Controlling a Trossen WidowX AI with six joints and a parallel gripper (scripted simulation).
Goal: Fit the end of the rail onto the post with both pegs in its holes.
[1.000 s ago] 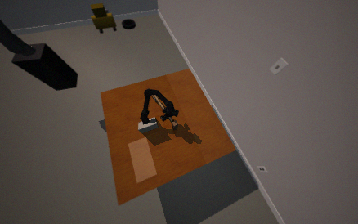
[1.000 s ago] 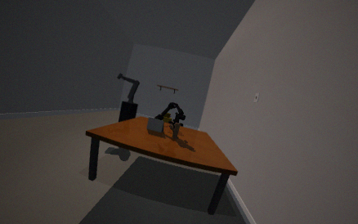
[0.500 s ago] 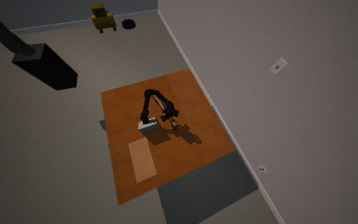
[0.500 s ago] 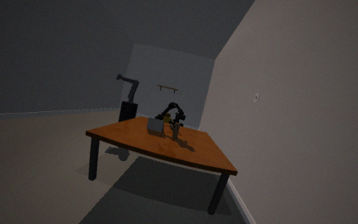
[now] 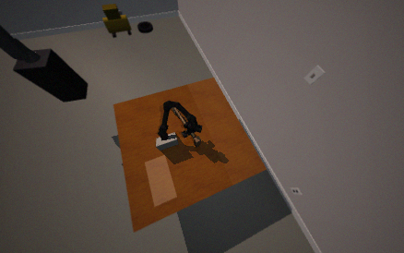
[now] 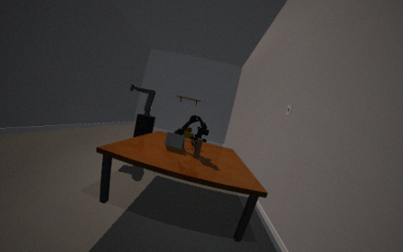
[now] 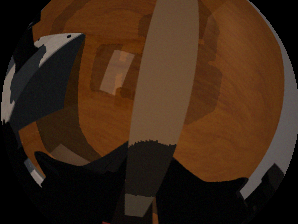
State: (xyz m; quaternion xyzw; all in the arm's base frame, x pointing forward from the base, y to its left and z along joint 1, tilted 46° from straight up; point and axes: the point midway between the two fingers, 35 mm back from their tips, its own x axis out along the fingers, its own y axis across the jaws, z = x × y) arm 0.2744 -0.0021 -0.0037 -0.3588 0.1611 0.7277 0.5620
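Observation:
In the wrist view the long wooden rail runs from between my fingers at the bottom up to the top edge, lifted above the orange table. My gripper is shut on the rail near its lower end. A pale flat patch lies on the table just left of the rail. No pegs, holes or bracket can be made out. In the top and exterior views the rail shows only as a thin tan strip beside the arm.
The arm's white and dark base stands left of the rail. A pale rectangular patch lies on the table's near part. The wall runs close along the table's right edge. A second black arm on a pedestal stands behind the table.

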